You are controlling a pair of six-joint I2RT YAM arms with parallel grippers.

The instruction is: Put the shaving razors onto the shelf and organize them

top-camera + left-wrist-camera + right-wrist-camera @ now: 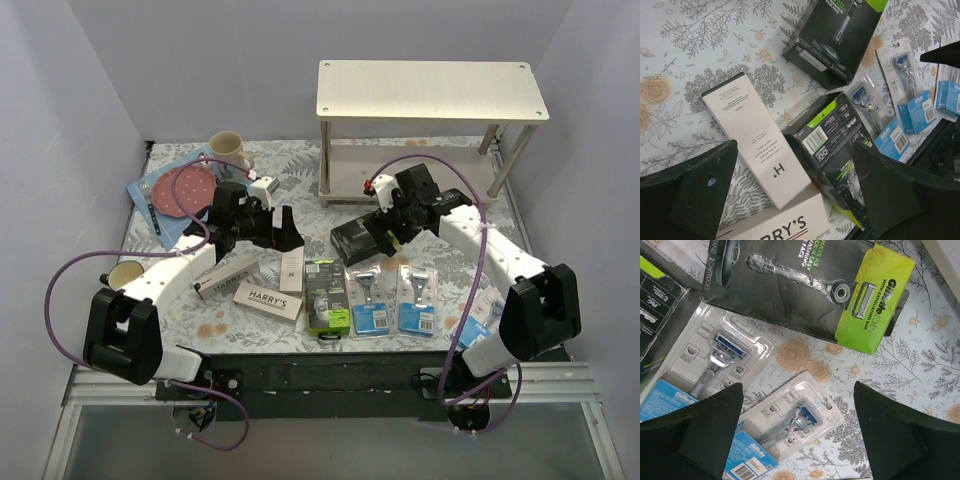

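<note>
Left wrist view: left gripper [794, 150], jaws spread wide with nothing between them, hanging over the floral cloth [700, 45]. Directly below the gap lies a slim white box [755, 140] marked "H'". Its near end meets a second white box [785, 226], lettered "RY'S" and cut off by the frame edge. A black-and-green box [832, 145] lies just beside the slim one on the right. Beyond it sits a black box [837, 35], and blister packs [912, 100] lie farther right.

Right wrist view: right gripper [798, 387], likewise gaping and holding nothing. Under the gap lies the nearer pack [790, 420], clear bubble over a razor, blue card toward the camera. The left pack [715, 360] lies just beside it, angled the same way. Past both lies the black box [790, 285], its lime end reading "Gillette Labs".

Top external view: left gripper [280, 238] and right gripper [388, 235] both reach toward the table's middle. All the razor boxes and packs lie on the cloth in a loose row across the near half. The shelf [430, 90] stands at the far right, apart from every pack. A mug [230, 150] and a pink plate [188, 190] occupy the far left.
</note>
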